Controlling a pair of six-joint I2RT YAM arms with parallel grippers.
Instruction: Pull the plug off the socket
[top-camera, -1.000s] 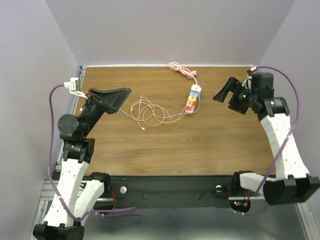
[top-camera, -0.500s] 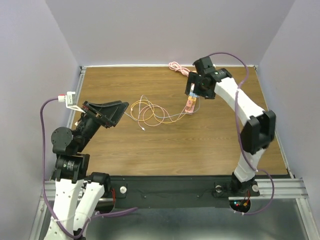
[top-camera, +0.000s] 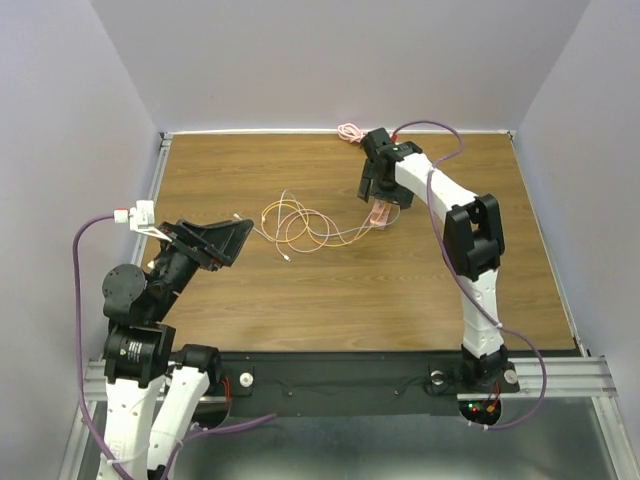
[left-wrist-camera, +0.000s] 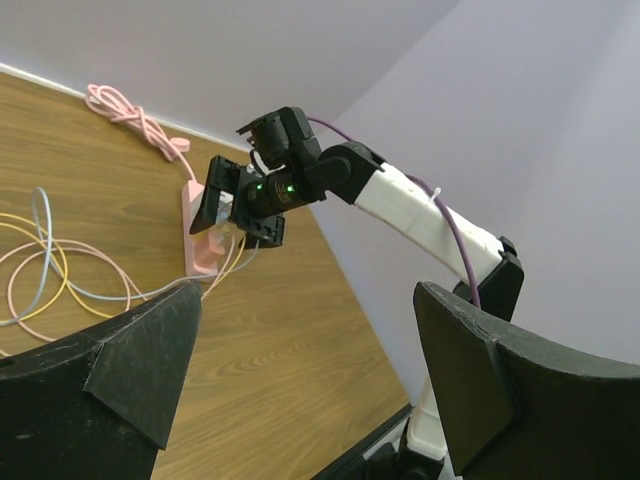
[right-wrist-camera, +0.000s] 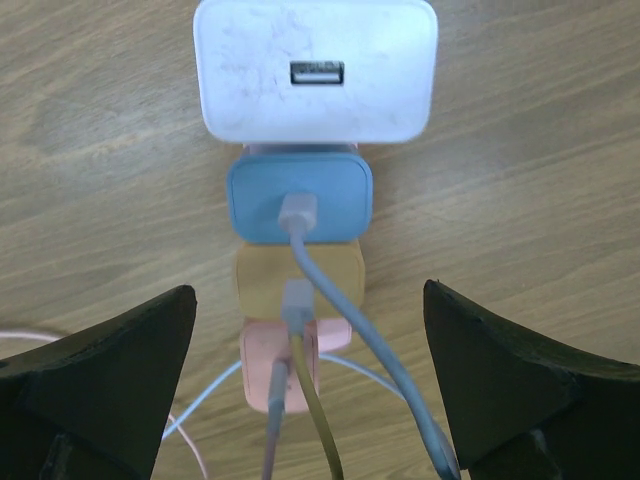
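Note:
The pink power strip (left-wrist-camera: 197, 245) lies at the back middle of the table, its pink coiled cord (top-camera: 350, 131) running to the far edge. In the right wrist view a row of plugs covers it: white (right-wrist-camera: 315, 70), blue (right-wrist-camera: 298, 198), yellow (right-wrist-camera: 298, 280) and a small pink cube adapter (right-wrist-camera: 290, 365), the last three with cables. My right gripper (right-wrist-camera: 310, 385) is open and hovers directly above the row, fingers (right-wrist-camera: 100, 380) either side, touching nothing. It hides most of the strip in the top view (top-camera: 378, 190). My left gripper (top-camera: 225, 238) is open and empty, far left of the strip.
A loose tangle of thin orange, yellow and white cables (top-camera: 300, 225) lies on the wood between the left gripper and the strip, running into the plugs. The side walls stand close to the table's left and right edges.
My right arm has swung in from the right side of the table and now reaches over the power strip, gripper open above the plugs. My left arm has drawn back slightly toward the near left.

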